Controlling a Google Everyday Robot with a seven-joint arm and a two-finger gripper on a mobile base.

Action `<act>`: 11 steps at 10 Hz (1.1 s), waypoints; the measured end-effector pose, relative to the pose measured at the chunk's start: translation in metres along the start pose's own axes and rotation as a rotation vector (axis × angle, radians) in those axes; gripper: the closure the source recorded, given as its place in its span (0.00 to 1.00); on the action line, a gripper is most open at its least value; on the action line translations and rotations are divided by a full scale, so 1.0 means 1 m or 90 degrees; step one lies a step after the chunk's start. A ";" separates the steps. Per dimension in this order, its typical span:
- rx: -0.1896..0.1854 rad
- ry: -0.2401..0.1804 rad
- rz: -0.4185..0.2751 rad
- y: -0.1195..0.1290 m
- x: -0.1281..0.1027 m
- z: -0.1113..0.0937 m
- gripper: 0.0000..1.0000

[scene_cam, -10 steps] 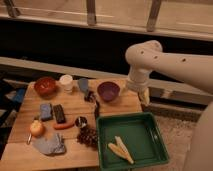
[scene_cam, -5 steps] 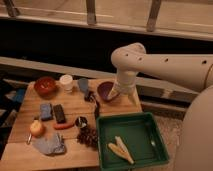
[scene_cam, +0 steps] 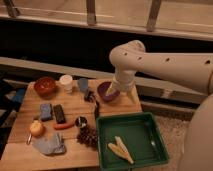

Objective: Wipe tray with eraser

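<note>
The green tray sits at the table's front right with pale yellow pieces lying in it. The eraser, a small dark block, lies flat on the left half of the wooden table, beside a blue block. My gripper hangs from the white arm over the back of the table, at the right edge of a purple bowl. It is behind the tray and well to the right of the eraser. The gripper is open and holds nothing.
Along the back stand a red bowl, a white cup and a grey cup. A black stick, a dark cluster, an orange piece, a round fruit and a grey cloth lie nearer.
The arm has swung left, bringing the gripper from right of the purple bowl to its right edge. Nothing on the table has moved.
</note>
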 end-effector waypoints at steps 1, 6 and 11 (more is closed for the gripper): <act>-0.008 -0.005 -0.025 0.022 0.001 0.002 0.20; -0.076 -0.017 -0.158 0.137 0.018 0.008 0.20; -0.104 -0.011 -0.236 0.198 0.043 0.014 0.20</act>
